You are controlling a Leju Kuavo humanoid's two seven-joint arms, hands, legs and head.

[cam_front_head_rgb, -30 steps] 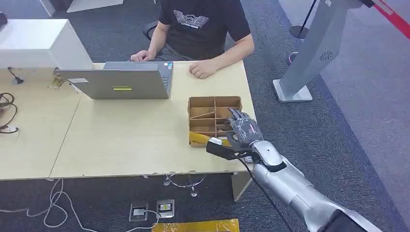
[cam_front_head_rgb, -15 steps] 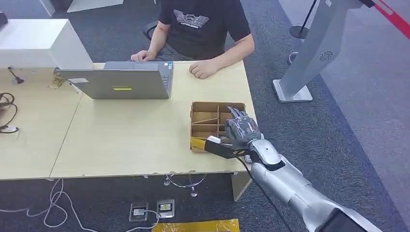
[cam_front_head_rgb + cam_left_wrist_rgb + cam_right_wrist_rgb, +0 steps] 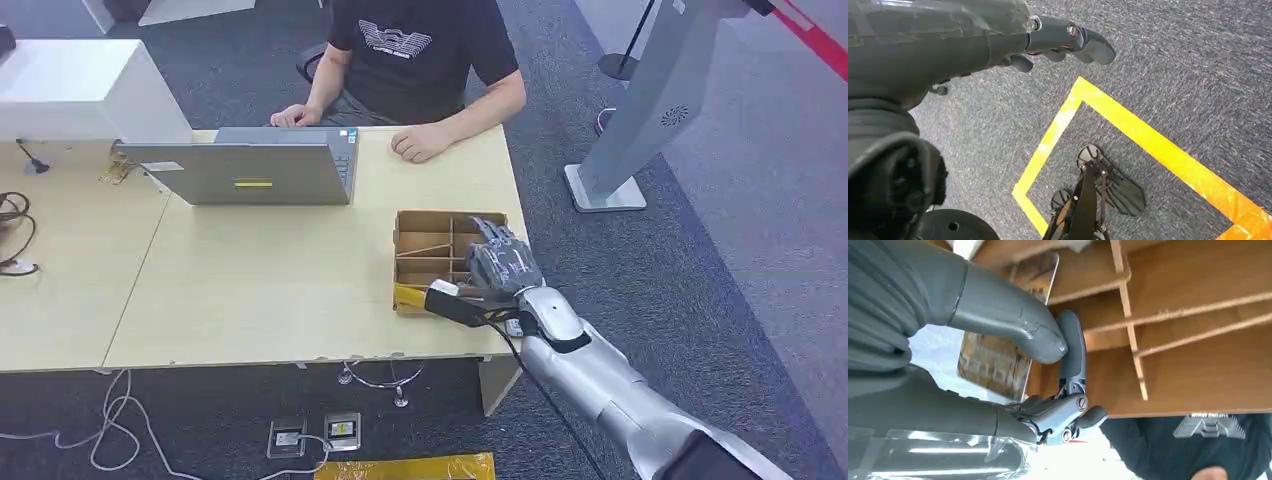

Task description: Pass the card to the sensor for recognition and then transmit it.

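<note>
A brown cardboard box (image 3: 447,222) with dividers sits near the table's right front corner. My right hand (image 3: 497,278) reaches into its near side, the dark wrist camera over a yellowish strip (image 3: 410,295) at the front compartment. In the right wrist view a glossy card (image 3: 998,355) with brown print stands at the box's dividers (image 3: 1128,315), and my thumb (image 3: 1013,315) and finger (image 3: 1071,347) are in front of it, not pinching it. My left hand (image 3: 998,35) hangs over the carpet holding nothing, fingers loosely extended.
A person in a black shirt (image 3: 415,50) sits across the table, hands resting beside an open grey laptop (image 3: 245,170). A white box (image 3: 85,90) stands at the back left with cables (image 3: 15,235). A grey pillar (image 3: 645,110) rises right of the table. Yellow floor tape (image 3: 1128,130).
The cardboard box slid slightly right and nearer under my right hand. The hand settled a little deeper over the near compartments. The person has not moved.
</note>
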